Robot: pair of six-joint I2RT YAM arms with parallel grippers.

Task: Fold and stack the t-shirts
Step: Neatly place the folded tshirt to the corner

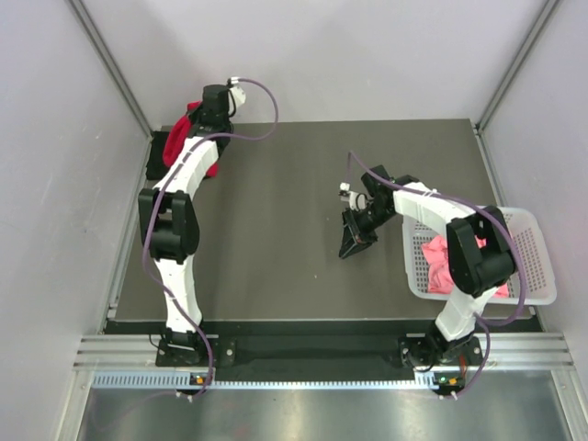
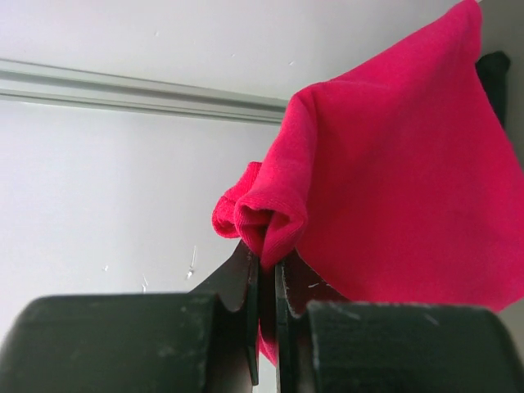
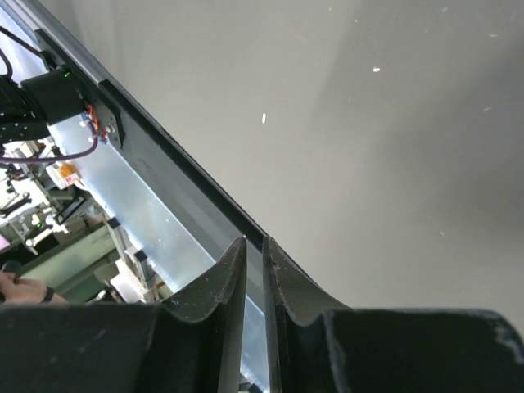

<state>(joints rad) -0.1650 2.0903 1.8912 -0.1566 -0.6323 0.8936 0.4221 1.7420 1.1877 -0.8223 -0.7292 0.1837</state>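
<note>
My left gripper reaches to the table's far left corner and is shut on a bunched fold of the bright red t-shirt. In the left wrist view the red t-shirt hangs up and to the right from the pinched jaws of my left gripper. A black cloth, apparently the black t-shirt, lies just left of the red one; a black edge shows behind it. The salmon pink t-shirt lies crumpled in the basket. My right gripper hovers over the table's middle right, shut and empty.
The white lattice basket stands at the table's right edge beside the right arm. Grey walls close in the left, back and right sides. The dark table top lies between the arms.
</note>
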